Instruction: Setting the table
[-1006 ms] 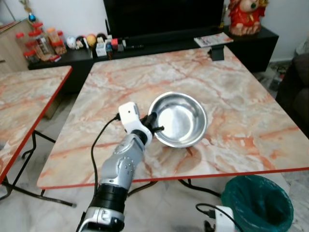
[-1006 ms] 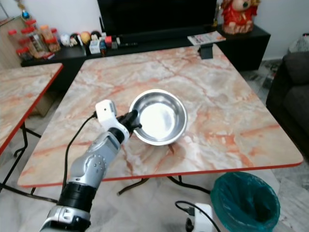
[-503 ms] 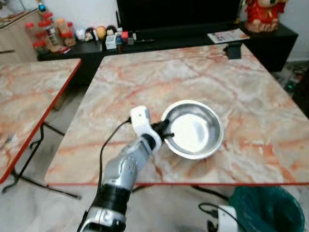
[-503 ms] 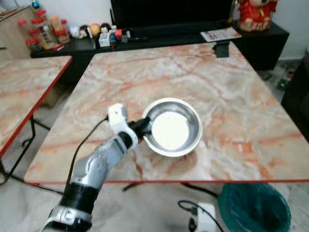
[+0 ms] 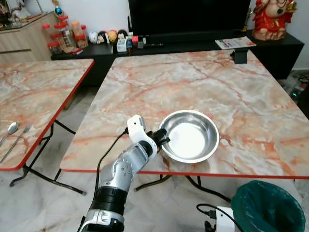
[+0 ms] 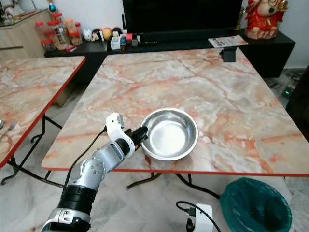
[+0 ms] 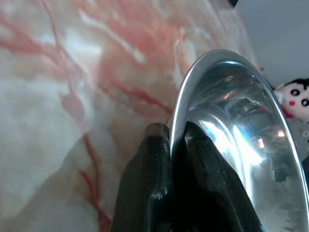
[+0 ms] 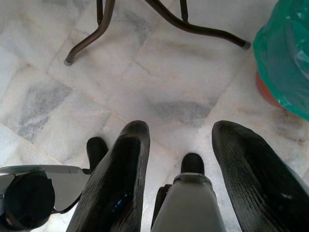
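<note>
The left gripper (image 5: 162,138) pinches the near-left rim of a stainless steel bowl (image 5: 189,136), 1 black finger inside the wall and 1 outside, on the marble-patterned table (image 5: 193,82). Over the past second the camera has pulled back and swung, bringing a second table (image 5: 34,106) with a spoon (image 5: 11,128) and fork (image 5: 23,131) into view; the bowl now sits close to the near edge, grip unchanged. The bowl is still being moved, with the gripper holding on. The right gripper (image 8: 181,159) hangs idle over the floor, fingers spread, near a green bin (image 5: 266,205).
</note>
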Available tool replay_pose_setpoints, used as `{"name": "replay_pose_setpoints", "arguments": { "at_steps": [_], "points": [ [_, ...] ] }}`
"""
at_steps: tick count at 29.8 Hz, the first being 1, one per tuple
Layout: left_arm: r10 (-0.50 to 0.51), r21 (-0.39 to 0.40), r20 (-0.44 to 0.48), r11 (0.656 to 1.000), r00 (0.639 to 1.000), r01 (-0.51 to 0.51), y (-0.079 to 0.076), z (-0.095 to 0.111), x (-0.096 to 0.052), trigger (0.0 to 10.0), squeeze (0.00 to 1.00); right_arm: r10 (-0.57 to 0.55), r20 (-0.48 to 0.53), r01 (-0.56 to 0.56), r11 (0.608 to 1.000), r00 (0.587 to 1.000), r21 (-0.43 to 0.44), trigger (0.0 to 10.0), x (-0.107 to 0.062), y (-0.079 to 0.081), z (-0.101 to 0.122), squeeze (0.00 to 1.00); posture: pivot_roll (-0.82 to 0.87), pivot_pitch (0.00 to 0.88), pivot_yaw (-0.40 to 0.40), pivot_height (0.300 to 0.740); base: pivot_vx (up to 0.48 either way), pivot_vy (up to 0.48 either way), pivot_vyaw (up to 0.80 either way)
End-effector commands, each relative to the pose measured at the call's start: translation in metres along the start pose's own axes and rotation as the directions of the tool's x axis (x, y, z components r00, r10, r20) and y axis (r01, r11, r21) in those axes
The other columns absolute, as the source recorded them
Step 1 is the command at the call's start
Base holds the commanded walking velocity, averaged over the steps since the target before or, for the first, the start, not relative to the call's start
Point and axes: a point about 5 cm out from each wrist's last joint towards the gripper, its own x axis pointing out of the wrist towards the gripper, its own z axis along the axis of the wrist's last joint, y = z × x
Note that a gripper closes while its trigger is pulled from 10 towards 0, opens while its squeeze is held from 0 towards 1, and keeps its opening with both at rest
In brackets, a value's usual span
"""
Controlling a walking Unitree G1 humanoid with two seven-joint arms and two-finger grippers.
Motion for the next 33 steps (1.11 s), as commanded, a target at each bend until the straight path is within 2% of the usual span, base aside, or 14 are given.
{"name": "replay_pose_setpoints", "arguments": {
  "at_steps": [1, 7, 15, 19, 24, 33],
  "points": [
    [-0.177, 0.029, 0.028, 0.984, 0.984, 0.176, -0.066, 0.011, 0.018, 10.0, 0.0, 0.003, -0.005, -0.003, 1.0, 1.0, 0.004, 10.0, 0.0, 0.003, -0.001, 0.0, 0.02, 0.018, 0.099, 0.74, 0.0, 0.0, 0.0],
    [-0.163, 0.06, 0.054, 0.985, 0.985, 0.159, -0.064, 0.014, 0.018, 10.0, 0.0, -0.003, -0.006, 0.003, 1.0, 1.0, 0.015, 10.0, 0.0, 0.002, -0.001, 0.0, 0.02, 0.016, 0.1, 0.74, 0.0, 0.0, 0.0],
    [-0.174, 0.051, 0.078, 0.984, 0.982, 0.17, -0.066, 0.019, 0.02, 10.0, 0.0, 0.0, -0.008, 0.0, 1.0, 1.0, 0.013, 10.0, 0.0, 0.002, -0.002, 0.0, 0.03, 0.016, 0.098, 0.74, 0.0, 0.0, 0.0],
    [-0.167, 0.065, 0.06, 0.984, 0.984, 0.163, -0.072, 0.016, 0.026, 10.0, 0.0, 0.001, -0.008, -0.001, 1.0, 1.0, 0.011, 10.0, 0.0, 0.003, -0.002, 0.0, 0.03, 0.015, 0.099, 0.74, 0.0, 0.0, 0.0],
    [-0.158, 0.046, 0.036, 0.987, 0.987, 0.156, -0.079, 0.011, 0.034, 10.0, 0.0, 0.0, -0.01, 0.0, 1.0, 1.0, 0.014, 10.0, 0.0, 0.003, -0.003, 0.0, 0.02, 0.018, 0.104, 0.74, 0.0, 0.0, 0.0],
    [-0.15, 0.013, -0.042, 0.988, 0.988, 0.151, -0.079, -0.008, 0.042, 10.0, 0.0, 0.0, -0.015, 0.001, 1.0, 1.0, 0.021, 10.0, -0.001, 0.005, -0.005, 0.0, 0.02, 0.021, 0.115, 0.74, 0.0, 0.0, 0.0]
  ]
}}
